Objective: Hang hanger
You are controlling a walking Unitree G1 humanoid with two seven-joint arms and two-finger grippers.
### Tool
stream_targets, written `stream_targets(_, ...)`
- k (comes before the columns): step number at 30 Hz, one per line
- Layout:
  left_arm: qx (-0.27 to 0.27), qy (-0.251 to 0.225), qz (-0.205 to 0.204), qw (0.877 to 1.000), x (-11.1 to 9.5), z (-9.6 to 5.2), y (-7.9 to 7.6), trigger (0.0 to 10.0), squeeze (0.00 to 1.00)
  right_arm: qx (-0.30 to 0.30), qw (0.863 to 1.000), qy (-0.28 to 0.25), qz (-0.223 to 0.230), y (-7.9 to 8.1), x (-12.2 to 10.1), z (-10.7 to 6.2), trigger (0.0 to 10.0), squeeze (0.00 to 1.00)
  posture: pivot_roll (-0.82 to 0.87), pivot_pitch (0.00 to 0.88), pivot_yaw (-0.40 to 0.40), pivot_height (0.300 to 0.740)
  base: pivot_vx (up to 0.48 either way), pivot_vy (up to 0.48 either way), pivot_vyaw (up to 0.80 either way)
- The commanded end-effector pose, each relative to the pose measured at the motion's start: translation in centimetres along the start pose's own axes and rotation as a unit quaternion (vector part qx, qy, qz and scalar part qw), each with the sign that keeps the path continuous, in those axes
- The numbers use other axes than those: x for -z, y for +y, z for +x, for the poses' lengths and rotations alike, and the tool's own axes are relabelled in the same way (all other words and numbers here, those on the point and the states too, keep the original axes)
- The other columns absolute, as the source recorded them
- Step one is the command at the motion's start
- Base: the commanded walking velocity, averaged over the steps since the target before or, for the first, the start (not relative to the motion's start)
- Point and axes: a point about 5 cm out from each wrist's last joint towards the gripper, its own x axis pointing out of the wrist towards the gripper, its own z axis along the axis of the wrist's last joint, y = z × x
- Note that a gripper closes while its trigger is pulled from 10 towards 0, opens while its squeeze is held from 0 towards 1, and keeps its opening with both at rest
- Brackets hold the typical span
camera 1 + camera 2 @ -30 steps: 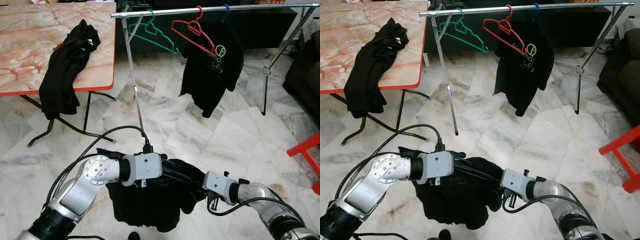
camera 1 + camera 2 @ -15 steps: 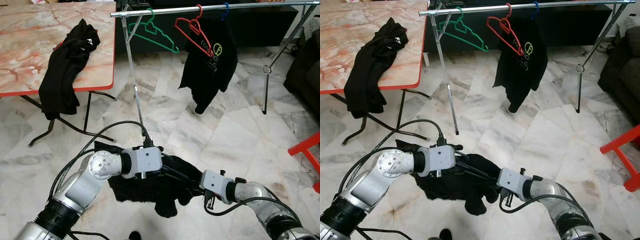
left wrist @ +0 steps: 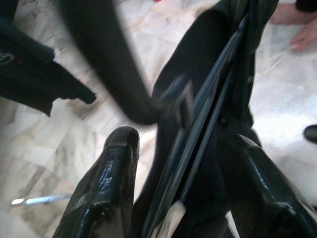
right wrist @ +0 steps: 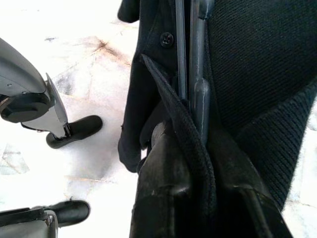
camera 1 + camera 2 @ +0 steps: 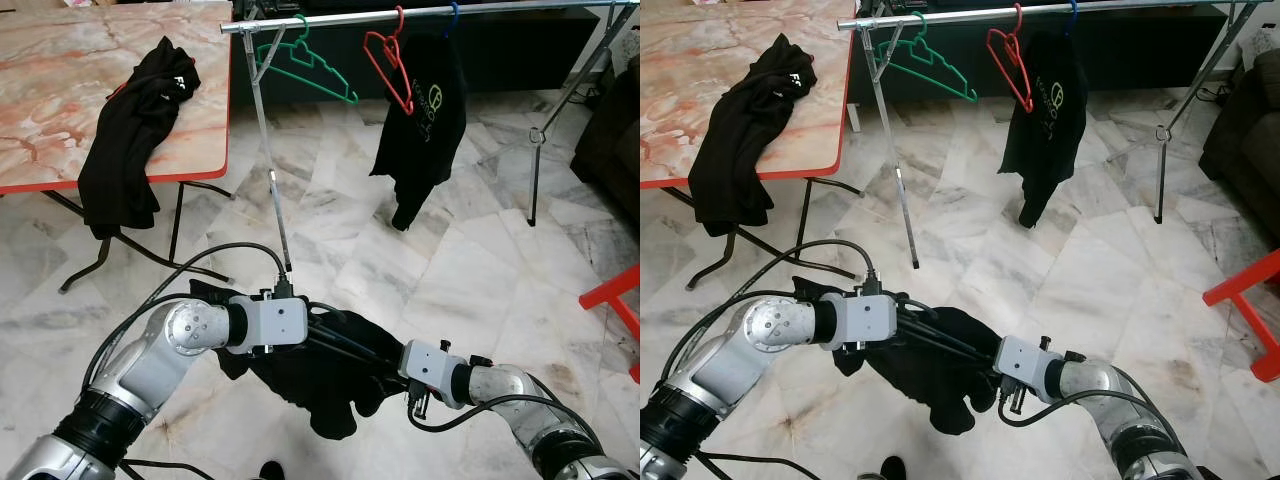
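Over on the far left, a table [image 5: 60,180] with a marble-look top and red edge carries a black garment [image 5: 130,140] draped over its rim and hanging down. Moving in, the clothes rack [image 5: 262,120] runs its silver bar across the top of the scene, with a green hanger [image 5: 305,68] tilted on it, a red hanger [image 5: 390,62] next along, and a black T-shirt [image 5: 425,110] with a printed logo hanging just beside the red one.

Down low, the left gripper [image 5: 345,345] reaches rightward from its silver arm. In its wrist view the two black fingers [image 3: 106,193] stand apart on either side of the thin dark bars of a hanger [image 3: 198,144], with dark cloth all around; whether they press on it, I cannot tell.

The hanger sits low in front of the robot, above the marble floor [image 5: 480,270], between the two grippers, wrapped in a black shirt [image 5: 315,390]. Its long axis lies roughly left to right, slanting down toward the right arm.

On the right, the right gripper [image 5: 385,365] points leftward into the bundle. Its wrist view shows fingers [image 4: 168,198] clamped tight on a fold of the black shirt, hanger bars right alongside.
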Motion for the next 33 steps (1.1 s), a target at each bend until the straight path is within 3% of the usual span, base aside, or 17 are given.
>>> stream_targets(1,0.014,-0.005,-0.003,1.000,0.0,0.0,-0.6,0.0,0.00,0.004,1.000,-0.020,-0.006,0.0,-0.5,0.1,0.0,0.00,0.08,0.220,-0.002,0.740,0.000,0.000,0.00)
stream_targets(3,0.017,-0.003,-0.001,1.000,0.1,0.0,-0.7,0.3,0.00,0.004,1.000,-0.020,-0.006,0.0,-0.5,0.1,0.0,0.00,0.08,0.220,-0.001,0.740,0.000,0.000,0.00)
stream_targets(15,0.041,-0.012,-0.002,0.999,-0.3,0.7,-1.5,0.0,0.00,-0.012,0.999,-0.026,-0.039,0.5,-1.4,1.0,0.0,0.00,0.08,0.222,0.005,0.740,0.000,0.000,0.00)
stream_targets(16,0.043,-0.006,0.000,0.999,-0.1,0.7,-1.5,2.0,0.00,-0.013,0.999,-0.027,-0.044,0.5,-1.5,1.0,0.0,0.00,0.08,0.222,0.005,0.740,0.000,0.000,0.00)
stream_targets(17,0.044,-0.001,0.001,0.999,0.0,0.7,-1.5,2.0,0.00,-0.014,0.998,-0.027,-0.046,0.5,-1.6,1.0,0.0,0.00,0.08,0.222,0.005,0.740,0.000,0.000,0.00)
stream_targets(18,0.048,0.004,0.001,0.999,0.2,0.7,-1.6,5.6,0.00,-0.016,0.998,-0.025,-0.052,0.5,-1.6,1.0,0.0,0.00,0.08,0.222,0.006,0.740,0.000,0.000,0.00)
stream_targets(19,0.051,0.006,0.000,0.999,0.3,0.7,-1.6,6.2,0.00,-0.017,0.998,-0.024,-0.056,0.5,-1.7,1.0,0.0,0.00,0.08,0.222,0.006,0.740,0.000,0.000,0.00)
stream_targets(22,0.058,0.004,-0.003,0.998,0.3,0.6,-1.7,4.3,0.00,-0.018,0.998,-0.025,-0.059,0.5,-1.7,1.0,0.0,0.00,0.08,0.222,0.006,0.740,0.000,0.000,0.00)
stream_targets(23,0.060,0.003,-0.002,0.998,0.3,0.6,-1.8,2.8,0.00,-0.018,0.998,-0.025,-0.059,0.5,-1.8,1.0,0.0,0.00,0.08,0.222,0.006,0.740,0.000,0.000,0.00)
stream_targets(24,0.063,0.002,-0.002,0.998,0.3,0.6,-1.8,0.0,0.00,-0.018,0.998,-0.025,-0.061,0.4,-1.8,1.0,0.0,0.00,0.08,0.221,0.007,0.740,0.000,0.000,0.00)
stream_targets(33,0.090,0.005,0.000,0.996,0.5,0.2,-2.3,0.0,0.00,-0.018,0.997,-0.022,-0.068,0.3,-1.8,0.9,0.0,0.00,0.08,0.222,0.009,0.740,0.000,0.000,0.00)
